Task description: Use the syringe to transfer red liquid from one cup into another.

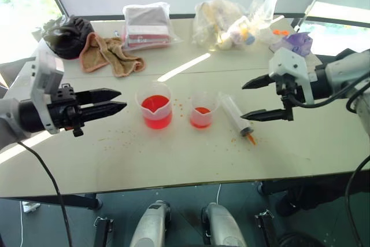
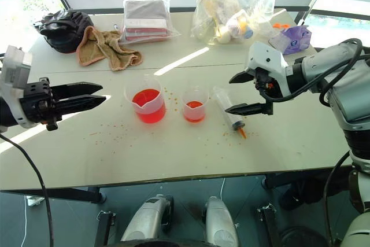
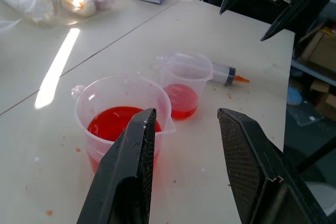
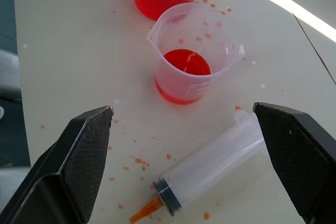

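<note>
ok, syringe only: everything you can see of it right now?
The syringe is a large clear plastic one with a thick barrel, a dark plunger seal pushed down near its short orange tip, and a barrel that looks empty. It lies flat on the white table, just right of the smaller cup, tip towards the table's near edge. The open right gripper hovers over it without touching.

The left gripper [image 1: 118, 101] hung above the table's left edge, pointing nearly level toward the right, its fingers [image 3: 128, 169] parted. The right gripper [image 1: 247, 100] hung over the right side, angled down leftward, jaws spread wide, holding nothing.
</note>
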Robot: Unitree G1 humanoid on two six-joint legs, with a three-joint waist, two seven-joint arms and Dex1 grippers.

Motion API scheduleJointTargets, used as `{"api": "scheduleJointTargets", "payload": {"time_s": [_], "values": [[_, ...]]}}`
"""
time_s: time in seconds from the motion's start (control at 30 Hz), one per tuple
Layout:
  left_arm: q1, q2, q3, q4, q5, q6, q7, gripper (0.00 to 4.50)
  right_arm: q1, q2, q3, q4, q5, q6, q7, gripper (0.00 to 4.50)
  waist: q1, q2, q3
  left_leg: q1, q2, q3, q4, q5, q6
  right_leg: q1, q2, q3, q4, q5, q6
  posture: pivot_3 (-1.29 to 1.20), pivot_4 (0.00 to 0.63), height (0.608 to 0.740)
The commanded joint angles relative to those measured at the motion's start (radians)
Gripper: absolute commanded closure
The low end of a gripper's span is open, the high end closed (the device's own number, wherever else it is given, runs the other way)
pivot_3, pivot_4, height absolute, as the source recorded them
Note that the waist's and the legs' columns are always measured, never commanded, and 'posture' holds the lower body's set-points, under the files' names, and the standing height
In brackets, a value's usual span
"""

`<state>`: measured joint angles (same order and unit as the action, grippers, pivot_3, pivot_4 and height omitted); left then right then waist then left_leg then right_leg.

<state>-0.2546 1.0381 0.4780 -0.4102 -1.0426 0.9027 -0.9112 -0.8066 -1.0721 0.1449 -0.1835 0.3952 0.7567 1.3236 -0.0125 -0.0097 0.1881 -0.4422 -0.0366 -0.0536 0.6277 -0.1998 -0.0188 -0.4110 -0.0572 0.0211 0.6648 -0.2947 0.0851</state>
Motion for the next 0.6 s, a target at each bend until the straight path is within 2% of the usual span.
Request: {"api": "scheduleJointTargets", "payload": {"time_s": [0.03, 0.6], "values": [[-0.019, 0.003, 0.003, -0.004, -0.007, -0.006, 0.007, 2.55, -0.026, -0.008, -0.019, -0.008, 0.007, 0.007, 0.009, 0.02, 0.000, 0.000, 0.000, 0.000, 0.000, 0.000, 0.000, 0.000, 0.000, 0.000, 0.000, 0.000, 0.000, 0.000, 0.000, 0.00, 0.150, 0.736], [-0.025, 0.001, -0.023, -0.008, -0.016, 0.020, 0.019, 2.55, -0.020, 0.008, -0.008, 0.009, -0.008, 0.055, -0.025, 0.02, 0.000, 0.000, 0.000, 0.000, 0.000, 0.000, 0.000, 0.000, 0.000, 0.000, 0.000, 0.000, 0.000, 0.000, 0.000, 0.00, 0.150, 0.736]]}}
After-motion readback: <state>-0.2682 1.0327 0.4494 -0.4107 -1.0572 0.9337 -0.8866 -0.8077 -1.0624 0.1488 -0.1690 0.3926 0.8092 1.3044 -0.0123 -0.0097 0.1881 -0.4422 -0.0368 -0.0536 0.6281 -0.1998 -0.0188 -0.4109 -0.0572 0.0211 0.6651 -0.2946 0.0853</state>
